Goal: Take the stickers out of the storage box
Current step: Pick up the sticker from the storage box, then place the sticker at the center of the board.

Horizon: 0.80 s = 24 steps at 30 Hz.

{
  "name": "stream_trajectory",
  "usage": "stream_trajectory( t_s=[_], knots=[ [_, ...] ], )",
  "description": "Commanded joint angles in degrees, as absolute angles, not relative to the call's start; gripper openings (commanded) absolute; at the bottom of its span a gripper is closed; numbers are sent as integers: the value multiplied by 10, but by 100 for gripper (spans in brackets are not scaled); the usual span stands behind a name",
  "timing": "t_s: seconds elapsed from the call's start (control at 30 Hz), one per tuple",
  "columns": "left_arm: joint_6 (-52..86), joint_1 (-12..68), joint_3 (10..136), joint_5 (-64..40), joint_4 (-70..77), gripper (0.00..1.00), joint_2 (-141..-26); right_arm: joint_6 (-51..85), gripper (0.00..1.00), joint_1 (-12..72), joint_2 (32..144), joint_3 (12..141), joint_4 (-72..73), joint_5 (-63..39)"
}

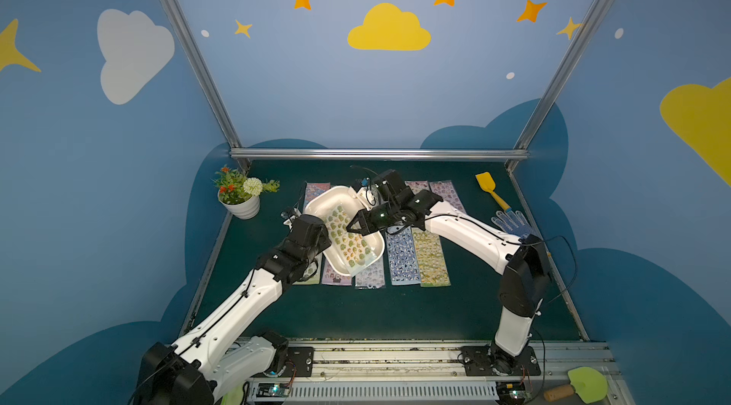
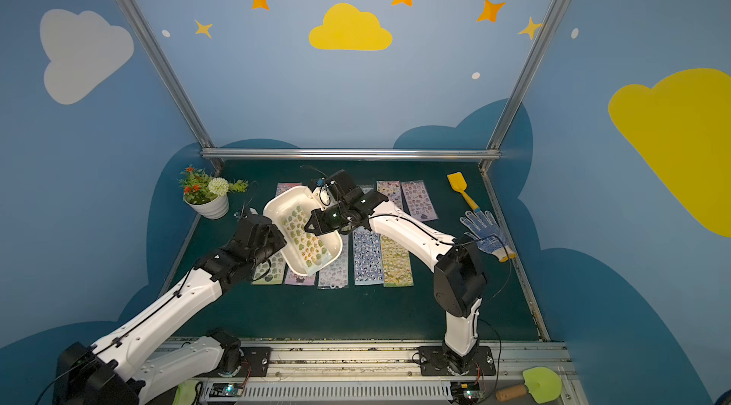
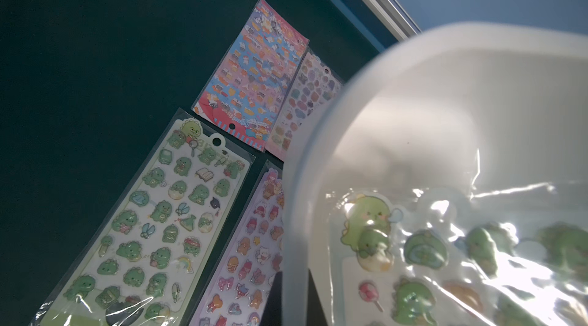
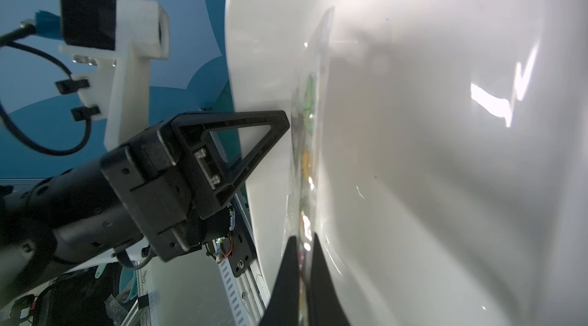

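- Two rows of stickers point(image 1: 417, 252) lie flat on the dark green desk point(image 1: 356, 312), partly under the raised, tilted storage box point(image 1: 316, 203).
- Left pincer point(image 3: 295, 297) clamps the box's rim; right pincer point(image 1: 351, 227) pinches a green sheet point(image 1: 348, 243) inside the box.
- Open desk stretches from the box toward the arm bases; flower pot point(image 1: 243, 207) left of the box, spatula point(image 1: 490, 189) and glove point(image 1: 510, 223) right.

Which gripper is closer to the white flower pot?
Left. The left gripper clamps the storage box rim facing the flower pot; the right gripper pinches the green dinosaur sticker sheet inside the box, farther away.
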<state>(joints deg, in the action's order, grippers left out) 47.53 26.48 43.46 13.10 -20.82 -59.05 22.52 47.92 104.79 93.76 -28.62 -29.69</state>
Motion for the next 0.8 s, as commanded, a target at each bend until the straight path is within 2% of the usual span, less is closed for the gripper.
stream_trajectory(
  t_s=[0.0, 0.4, 0.77],
  knots=[
    [468, 265, 443, 134, -215, 4, -573, 225, 1, 472, 1010, 933, -305, -289],
    [425, 252, 485, 118, -296, 4, -552, 227, 1, 440, 915, 888, -339, -274],
    [370, 235, 533, 92, -392, 4, -518, 184, 1, 366, 828, 843, -421, -301]
  ],
)
